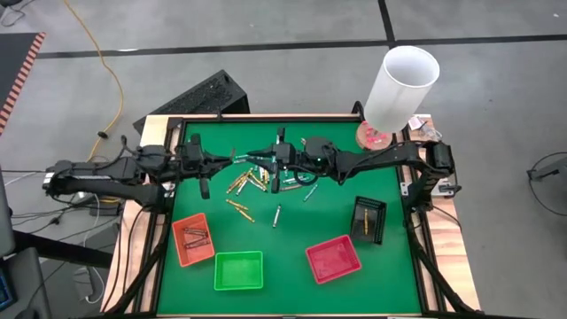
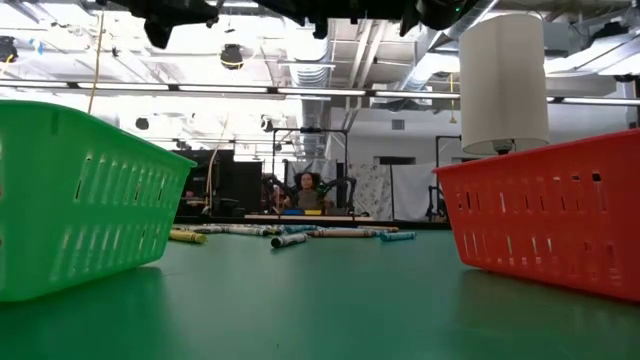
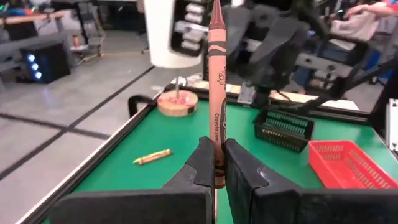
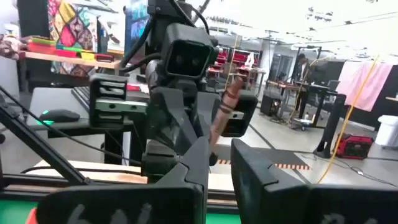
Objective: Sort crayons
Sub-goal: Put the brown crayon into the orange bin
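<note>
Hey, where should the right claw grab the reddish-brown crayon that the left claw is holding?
Take the reddish-brown wax crayon by its free paper-wrapped shaft, between the left claw and the pointed tip. The left claw clamps only one end, so the rest sticks out bare. The right claw, open and facing it, should probably come straight ahead, its fingers closing across the thin shaft.

Loose crayons (image 1: pixel 252 182) lay mid-table, between both arms' ends. Four trays sat nearer front edge: leftmost tray (image 1: pixel 193 239) held crayons, rightmost tray (image 1: pixel 368 219) too. Tall cylinder (image 1: pixel 400 86) stood at back right corner.
</note>
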Tool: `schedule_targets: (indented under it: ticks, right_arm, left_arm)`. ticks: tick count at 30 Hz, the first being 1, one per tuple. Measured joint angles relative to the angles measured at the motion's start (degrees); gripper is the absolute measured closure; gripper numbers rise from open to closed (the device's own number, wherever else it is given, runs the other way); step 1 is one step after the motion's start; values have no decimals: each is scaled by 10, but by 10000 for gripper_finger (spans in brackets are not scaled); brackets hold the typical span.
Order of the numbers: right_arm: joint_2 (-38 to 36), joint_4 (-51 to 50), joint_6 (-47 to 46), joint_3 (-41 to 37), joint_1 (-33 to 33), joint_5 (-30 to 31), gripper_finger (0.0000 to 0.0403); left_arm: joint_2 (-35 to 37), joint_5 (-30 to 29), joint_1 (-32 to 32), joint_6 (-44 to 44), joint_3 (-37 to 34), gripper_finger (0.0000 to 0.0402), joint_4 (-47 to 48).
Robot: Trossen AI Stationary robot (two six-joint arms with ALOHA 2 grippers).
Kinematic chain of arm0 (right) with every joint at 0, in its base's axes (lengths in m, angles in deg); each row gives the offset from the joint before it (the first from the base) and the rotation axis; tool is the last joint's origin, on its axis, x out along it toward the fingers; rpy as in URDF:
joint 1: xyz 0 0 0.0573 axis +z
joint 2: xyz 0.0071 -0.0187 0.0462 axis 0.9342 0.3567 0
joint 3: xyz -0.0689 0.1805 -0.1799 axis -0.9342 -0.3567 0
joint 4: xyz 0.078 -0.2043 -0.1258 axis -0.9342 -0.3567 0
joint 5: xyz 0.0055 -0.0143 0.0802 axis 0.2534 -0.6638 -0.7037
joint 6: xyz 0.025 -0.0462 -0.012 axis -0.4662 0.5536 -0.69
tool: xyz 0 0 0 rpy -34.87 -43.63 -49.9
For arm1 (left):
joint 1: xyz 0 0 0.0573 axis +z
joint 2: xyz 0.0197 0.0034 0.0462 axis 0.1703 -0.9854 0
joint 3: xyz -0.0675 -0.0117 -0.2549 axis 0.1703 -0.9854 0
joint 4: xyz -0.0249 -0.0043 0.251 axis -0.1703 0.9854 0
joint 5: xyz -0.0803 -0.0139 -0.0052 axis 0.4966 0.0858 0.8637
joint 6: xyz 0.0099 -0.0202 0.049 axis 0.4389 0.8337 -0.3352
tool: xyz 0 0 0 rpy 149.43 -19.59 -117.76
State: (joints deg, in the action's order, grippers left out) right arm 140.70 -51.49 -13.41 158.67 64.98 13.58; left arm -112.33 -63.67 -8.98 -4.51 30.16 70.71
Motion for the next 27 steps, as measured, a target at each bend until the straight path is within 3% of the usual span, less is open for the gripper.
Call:
schedule_targets:
  ticks: [10, 17, 27]
  right_arm:
    - [0, -1, -10, 0, 8, -30, 336]
    - [0, -9, -2, 0, 19, -28, 336]
    - [11, -41, -4, 0, 13, 0, 336]
  left_arm:
    - [-35, -23, -43, -61, -3, 401, -62]
    - [-25, -49, -46, -64, -90, 401, -204]
    - [-12, -15, -47, -70, -105, 401, -238]
